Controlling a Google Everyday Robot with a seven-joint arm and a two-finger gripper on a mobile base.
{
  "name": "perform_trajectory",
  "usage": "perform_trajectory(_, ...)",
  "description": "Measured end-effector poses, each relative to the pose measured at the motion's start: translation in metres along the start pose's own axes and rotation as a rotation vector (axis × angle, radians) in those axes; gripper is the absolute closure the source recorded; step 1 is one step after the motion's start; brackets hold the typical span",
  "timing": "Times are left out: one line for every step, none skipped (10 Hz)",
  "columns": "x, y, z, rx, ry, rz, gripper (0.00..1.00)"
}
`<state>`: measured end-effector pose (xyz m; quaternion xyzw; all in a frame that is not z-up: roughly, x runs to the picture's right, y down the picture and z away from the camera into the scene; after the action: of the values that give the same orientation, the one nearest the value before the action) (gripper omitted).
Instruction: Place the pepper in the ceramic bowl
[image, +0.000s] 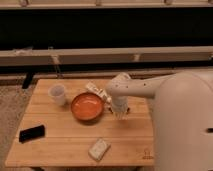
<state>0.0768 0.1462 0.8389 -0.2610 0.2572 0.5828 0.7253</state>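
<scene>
The ceramic bowl (87, 107), glossy orange with a darker rim, sits at the middle of the wooden table (60, 145) and looks empty. My gripper (119, 114) points down at the table just right of the bowl, at the end of the white arm (135, 89). The pepper does not show plainly. A small dark spot lies by the gripper's right side, and I cannot tell whether it is the pepper.
A small white cup (57, 93) stands left of the bowl. A white tube with red marks (97, 91) lies behind the bowl. A black phone (32, 133) lies at front left. A white packet (99, 149) lies near the front edge. My white body (185, 125) fills the right side.
</scene>
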Motion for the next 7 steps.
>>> perform_trajectory(-0.003,0.000,0.000,0.001,0.002,-0.025,0.29)
perform_trajectory(-0.007,0.001,0.000,-0.001,0.001,-0.054,0.23)
perform_trajectory(-0.013,-0.002,0.003,-0.007,0.000,-0.104,0.20)
perform_trajectory(-0.017,-0.004,0.006,-0.017,-0.008,-0.159,0.20)
perform_trajectory(-0.018,-0.005,0.007,-0.021,-0.015,-0.199,0.20)
perform_trajectory(-0.022,-0.009,0.008,-0.023,-0.034,-0.261,0.20)
perform_trajectory(-0.027,-0.012,0.007,-0.025,-0.052,-0.290,0.20)
